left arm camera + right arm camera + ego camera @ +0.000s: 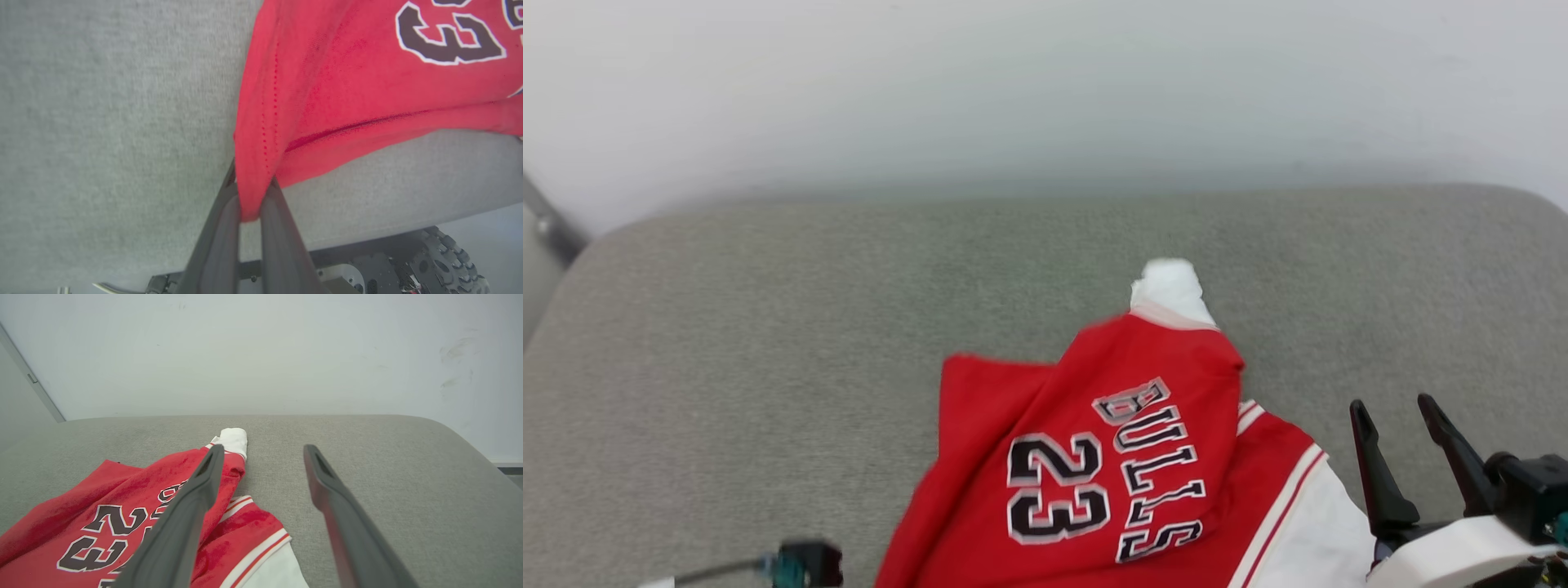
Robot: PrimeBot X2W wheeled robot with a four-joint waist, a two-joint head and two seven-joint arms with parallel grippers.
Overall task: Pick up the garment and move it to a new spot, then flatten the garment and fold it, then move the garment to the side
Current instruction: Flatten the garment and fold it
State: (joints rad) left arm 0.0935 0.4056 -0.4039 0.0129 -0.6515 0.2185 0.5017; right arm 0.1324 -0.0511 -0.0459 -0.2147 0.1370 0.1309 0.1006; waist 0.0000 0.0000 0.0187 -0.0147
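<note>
The garment, a red jersey with black white-outlined letters and a "23", lies crumpled on the grey cushion, running off the head view's bottom edge. One white sleeve points away from me and another lies at the lower right. In the left wrist view my left gripper is shut on a bunched red edge of the garment near the cushion's front edge. Just right of the garment, my right gripper stands open above the cushion with nothing between its fingers.
A white wall rises behind the cushion, with a grey metal strip at the far left. The cushion spreads wide to the right and left of the garment. Below its front edge the left wrist view shows my base and a knobbly wheel.
</note>
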